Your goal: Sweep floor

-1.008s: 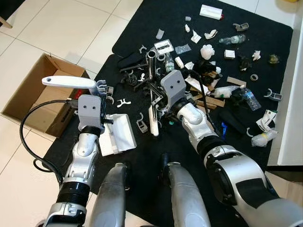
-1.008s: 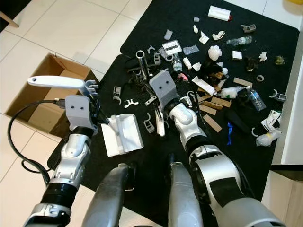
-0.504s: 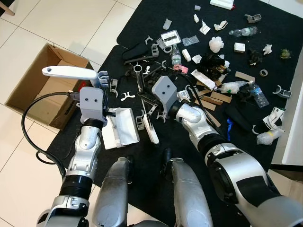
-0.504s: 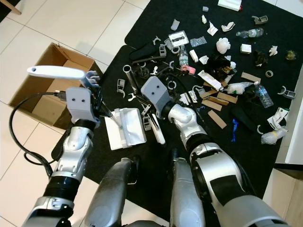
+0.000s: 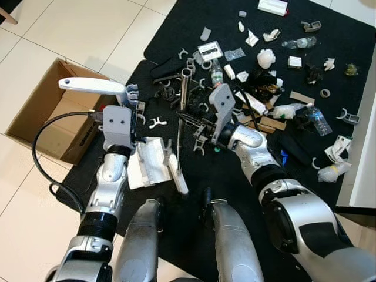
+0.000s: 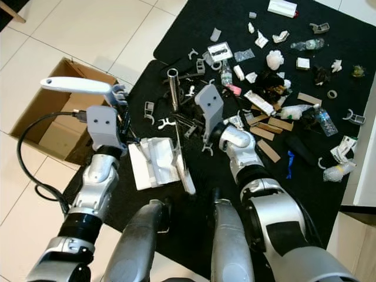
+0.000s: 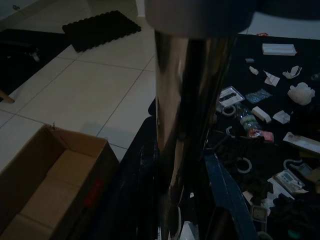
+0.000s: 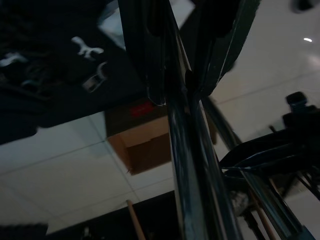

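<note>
On a black mat (image 5: pixel 329 64) strewn with litter (image 5: pixel 267 59), the right gripper (image 6: pixel 189 126) is clamping a thin broom (image 6: pixel 179 154), its white head resting against a white dustpan (image 6: pixel 154 162) that the left gripper (image 6: pixel 122 130) is gripping by its long handle (image 6: pixel 75 86). Sweeping well likely means short strokes toward the pan, its lip flat to the mat. The debris is lying mostly beyond the right arm; bare mat sits near the robot's legs (image 5: pixel 232 247), while a cardboard box (image 5: pixel 44 120) and white tiles (image 5: pixel 88 29) are bordering the left side.
</note>
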### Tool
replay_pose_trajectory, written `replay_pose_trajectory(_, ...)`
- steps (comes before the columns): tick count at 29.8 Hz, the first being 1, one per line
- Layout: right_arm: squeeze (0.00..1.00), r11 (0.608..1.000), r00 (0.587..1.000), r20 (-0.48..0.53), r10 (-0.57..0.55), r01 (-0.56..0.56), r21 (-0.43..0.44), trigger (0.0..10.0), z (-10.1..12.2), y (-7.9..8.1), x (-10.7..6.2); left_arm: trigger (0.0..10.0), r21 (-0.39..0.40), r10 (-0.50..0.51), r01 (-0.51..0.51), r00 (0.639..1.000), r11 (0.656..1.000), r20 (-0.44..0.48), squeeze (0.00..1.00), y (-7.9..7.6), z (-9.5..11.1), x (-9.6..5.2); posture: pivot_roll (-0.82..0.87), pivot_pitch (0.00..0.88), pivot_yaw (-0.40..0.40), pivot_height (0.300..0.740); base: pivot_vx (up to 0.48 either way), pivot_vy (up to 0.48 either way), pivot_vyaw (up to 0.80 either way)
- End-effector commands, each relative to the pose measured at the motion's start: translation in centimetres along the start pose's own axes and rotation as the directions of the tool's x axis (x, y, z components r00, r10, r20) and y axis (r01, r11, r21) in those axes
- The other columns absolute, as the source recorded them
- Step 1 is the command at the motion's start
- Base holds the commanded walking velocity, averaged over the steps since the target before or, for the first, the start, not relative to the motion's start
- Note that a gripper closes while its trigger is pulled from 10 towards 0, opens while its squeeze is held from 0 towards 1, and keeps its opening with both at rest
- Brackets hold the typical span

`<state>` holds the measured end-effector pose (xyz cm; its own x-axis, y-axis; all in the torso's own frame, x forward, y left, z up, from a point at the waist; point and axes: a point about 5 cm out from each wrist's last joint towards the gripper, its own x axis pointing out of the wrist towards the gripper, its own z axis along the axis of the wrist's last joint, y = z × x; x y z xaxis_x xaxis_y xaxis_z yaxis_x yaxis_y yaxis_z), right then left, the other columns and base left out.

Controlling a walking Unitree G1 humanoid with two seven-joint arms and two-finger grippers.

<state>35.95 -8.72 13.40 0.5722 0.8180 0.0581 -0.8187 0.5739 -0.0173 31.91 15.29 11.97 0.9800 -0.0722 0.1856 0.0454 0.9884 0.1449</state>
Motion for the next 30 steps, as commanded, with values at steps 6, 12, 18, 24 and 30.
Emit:
replay_pose_trajectory(6,0.00,0.968,0.976,0.211,0.052,-0.101,0.230,10.0,1.4,-0.1,-0.5,10.0,-0.009,0.007,-0.008,0.996,1.000,-0.091,0.00,-0.2,-2.2,-0.8,0.13,0.346,-0.038,0.740,0.000,0.000,0.00)
replay_pose_trajectory(12,0.00,0.955,0.905,0.397,-0.155,0.035,0.293,10.0,4.9,-2.5,-1.0,10.0,-0.008,0.008,-0.009,0.996,1.000,-0.090,0.00,-0.2,-2.2,-0.5,0.13,0.333,-0.038,0.740,0.000,0.000,0.00)
replay_pose_trajectory(18,0.00,0.952,0.844,0.479,-0.241,0.111,0.284,10.0,7.3,-3.6,-1.4,10.0,-0.002,0.001,-0.001,0.997,1.000,-0.076,0.00,-0.3,-2.0,-0.1,0.12,0.311,-0.036,0.740,0.000,0.000,0.00)
replay_pose_trajectory(24,0.00,0.931,0.819,0.454,-0.351,0.253,0.263,10.0,6.9,-3.5,-1.3,10.0,0.000,-0.003,0.003,0.997,1.000,-0.073,0.00,-0.3,-2.0,0.1,0.12,0.293,-0.034,0.740,0.000,0.000,0.00)
replay_pose_trajectory(30,0.00,0.887,0.820,0.338,-0.461,0.414,0.207,10.0,3.4,-1.9,-0.4,10.0,0.007,-0.007,0.008,0.998,1.000,-0.069,0.00,-0.2,-2.0,0.1,0.14,0.293,-0.027,0.740,0.000,0.000,0.00)
